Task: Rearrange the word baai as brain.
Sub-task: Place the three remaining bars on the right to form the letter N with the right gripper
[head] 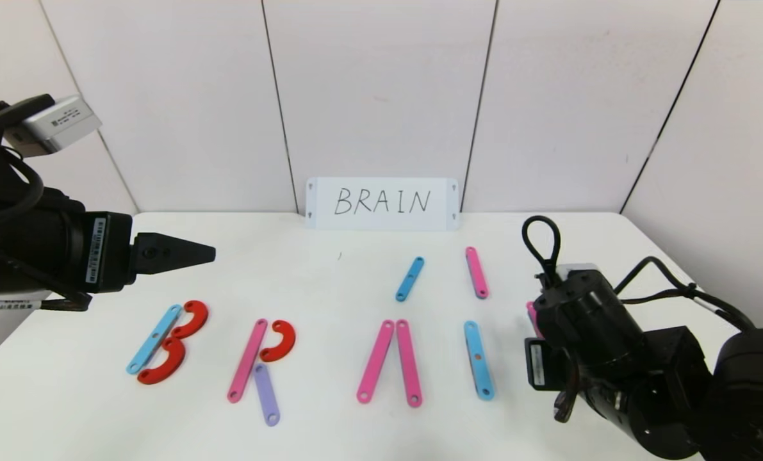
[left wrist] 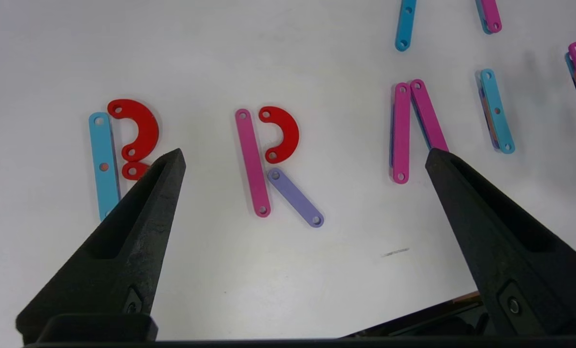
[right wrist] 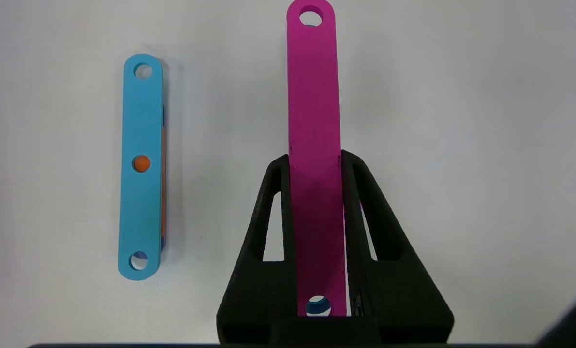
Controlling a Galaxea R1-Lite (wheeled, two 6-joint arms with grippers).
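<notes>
Pink strip [right wrist: 314, 121], the N's first stroke, sits clamped lengthwise between the right gripper's [right wrist: 315, 164] fingers, parallel to the blue I [right wrist: 141, 166] beside it. Head view: right gripper works near the table's [head: 330, 435] right edge. Left wrist view: left gripper [left wrist: 304, 157] hovers spread wide above B and R.

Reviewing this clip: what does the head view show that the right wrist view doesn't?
Head view only: the BRAIN card, the B, R and A letters, two spare strips behind them, and the left gripper hovering open. Right wrist view only: the right gripper shut on a pink strip. Both: the blue I strip and the white table.
</notes>
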